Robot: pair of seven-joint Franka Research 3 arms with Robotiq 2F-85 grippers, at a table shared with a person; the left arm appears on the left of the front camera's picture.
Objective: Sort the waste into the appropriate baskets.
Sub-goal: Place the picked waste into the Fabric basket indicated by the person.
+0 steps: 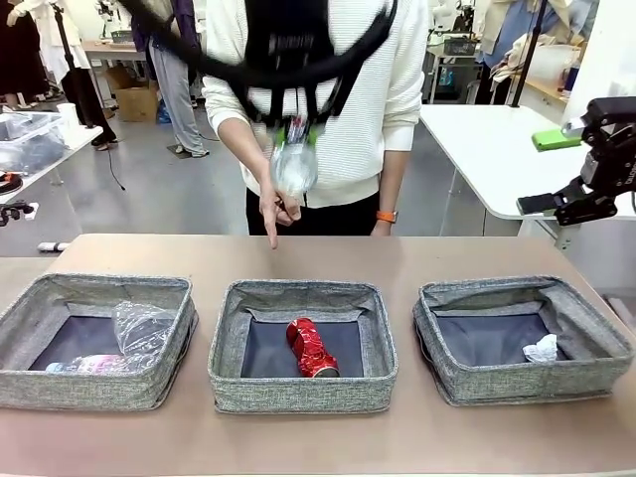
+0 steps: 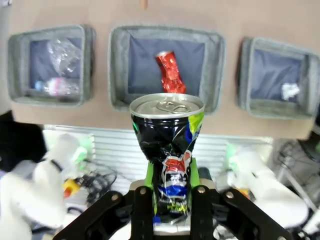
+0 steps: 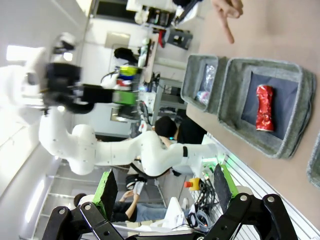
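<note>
Above the middle of the wooden table (image 1: pixel 417 447), left gripper (image 2: pixel 172 197) is clamped w/ green pads on the crumpled lower end of a dark blue-white printed aluminium can (image 2: pixel 169 145), lid end pointing down toward the bins. From front cam the can's silver lid end (image 1: pixel 294 164) hangs in front of the person's white ribbed sweater (image 1: pixel 368 109), well above the table.

Three grey woven-fabric rectangular baskets sit in a row, apart from each other. Left basket (image 1: pixel 159 383) holds a crushed clear plastic bag (image 1: pixel 144 326) and a clear bottle (image 1: pixel 94 365) lying flat beside it; cap colour not readable. Middle basket (image 1: pixel 298 393) holds a dented red metal can (image 1: pixel 312 348) lying on its side on the dark bottom. Right basket (image 1: pixel 517 383) holds a small white paper wad (image 1: pixel 543 349) near its right wall.

Person's hand (image 1: pixel 278 207) points one finger down at the table just behind the middle basket.

Right gripper (image 3: pixel 165 192) is off to the table's right side, raised, fingers spread wide, nothing between them.
</note>
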